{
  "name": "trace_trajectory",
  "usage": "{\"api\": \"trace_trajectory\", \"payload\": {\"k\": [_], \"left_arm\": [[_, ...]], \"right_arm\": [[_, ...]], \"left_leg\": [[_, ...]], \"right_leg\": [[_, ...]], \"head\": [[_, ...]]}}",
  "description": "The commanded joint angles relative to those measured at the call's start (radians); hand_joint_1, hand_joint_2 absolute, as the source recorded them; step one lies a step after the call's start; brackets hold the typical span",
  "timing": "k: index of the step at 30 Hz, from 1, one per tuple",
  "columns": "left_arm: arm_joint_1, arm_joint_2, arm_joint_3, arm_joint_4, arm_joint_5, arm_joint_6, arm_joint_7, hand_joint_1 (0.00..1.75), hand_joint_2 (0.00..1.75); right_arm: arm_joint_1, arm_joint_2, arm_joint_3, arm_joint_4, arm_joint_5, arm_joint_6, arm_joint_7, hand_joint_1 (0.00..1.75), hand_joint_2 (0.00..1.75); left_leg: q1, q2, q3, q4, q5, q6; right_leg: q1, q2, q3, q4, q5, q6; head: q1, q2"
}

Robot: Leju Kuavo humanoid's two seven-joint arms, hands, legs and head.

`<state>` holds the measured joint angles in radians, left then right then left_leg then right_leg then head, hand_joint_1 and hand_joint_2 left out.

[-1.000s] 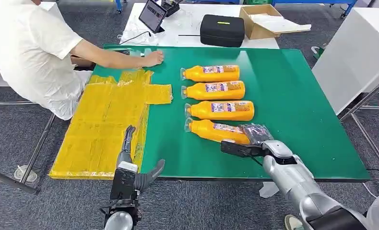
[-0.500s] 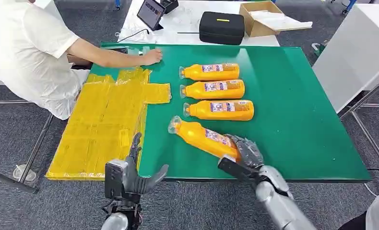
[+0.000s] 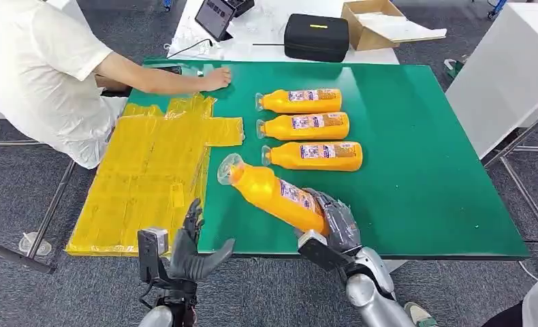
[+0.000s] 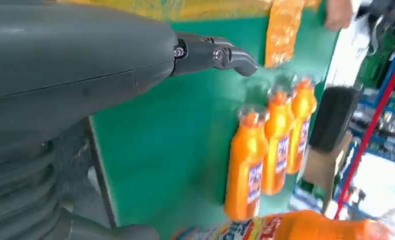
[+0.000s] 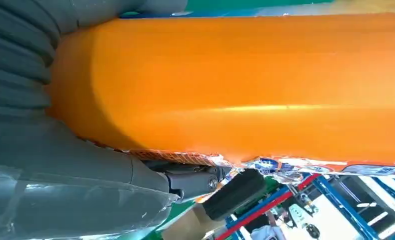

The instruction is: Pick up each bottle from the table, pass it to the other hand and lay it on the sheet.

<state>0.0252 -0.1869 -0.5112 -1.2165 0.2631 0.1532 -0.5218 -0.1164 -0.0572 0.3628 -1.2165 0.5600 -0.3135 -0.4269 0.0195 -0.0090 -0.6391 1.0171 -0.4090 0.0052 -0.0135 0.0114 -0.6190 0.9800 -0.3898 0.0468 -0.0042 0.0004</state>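
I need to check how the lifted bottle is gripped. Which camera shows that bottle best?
The head view: the whole held bottle shows, tilted, cap toward the yellow sheet, base gripped in the right hand. The right wrist view shows just its orange side close up. The left wrist view catches part of it at the picture's edge.

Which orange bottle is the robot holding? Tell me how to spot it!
Find the big green table. Three orange plastic bottles lie there in a neat row. The held orange bottle is nearest the robot, tilted with its cap end raised, its base gripped by the right hand.
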Motion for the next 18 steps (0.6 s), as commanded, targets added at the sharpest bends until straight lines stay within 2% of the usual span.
{"api": "trace_trajectory", "payload": {"k": [1, 5, 14, 18], "left_arm": [[-0.046, 0.04, -0.031, 0.032, 0.101, -0.237, 0.016, 0.0, 1.75], [-0.075, 0.024, -0.027, 0.042, 0.067, -0.284, 0.003, 0.0, 1.75], [-0.071, 0.021, -0.02, 0.037, 0.055, -0.29, -0.001, 0.0, 1.75], [-0.08, 0.011, -0.006, 0.05, 0.1, -0.347, 0.021, 0.0, 1.75]], "right_arm": [[-0.106, 0.082, 0.115, 0.166, -0.03, 0.103, -0.029, 1.75, 1.75], [-0.185, 0.13, 0.178, 0.326, -0.073, 0.165, -0.034, 1.75, 1.75], [-0.193, 0.124, 0.188, 0.339, -0.079, 0.162, -0.051, 1.75, 1.75], [-0.213, 0.159, 0.215, 0.373, -0.079, 0.15, -0.085, 1.75, 1.75]], "left_leg": [[0.0, 0.005, 0.003, -0.001, -0.001, 0.0], [0.001, 0.005, 0.003, -0.001, -0.001, 0.0], [0.001, 0.002, 0.001, -0.001, 0.001, 0.0], [0.001, 0.002, 0.001, -0.001, 0.0, 0.0]], "right_leg": [[0.0, 0.003, 0.002, 0.0, 0.0, -0.002], [0.002, 0.004, 0.001, 0.0, 0.001, -0.002], [0.001, 0.001, 0.0, 0.0, 0.0, -0.001], [0.001, 0.001, 0.0, 0.0, 0.0, -0.002]], "head": [[0.0, 0.0], [0.0, 0.0], [0.0, 0.0], [0.0, 0.0]]}}
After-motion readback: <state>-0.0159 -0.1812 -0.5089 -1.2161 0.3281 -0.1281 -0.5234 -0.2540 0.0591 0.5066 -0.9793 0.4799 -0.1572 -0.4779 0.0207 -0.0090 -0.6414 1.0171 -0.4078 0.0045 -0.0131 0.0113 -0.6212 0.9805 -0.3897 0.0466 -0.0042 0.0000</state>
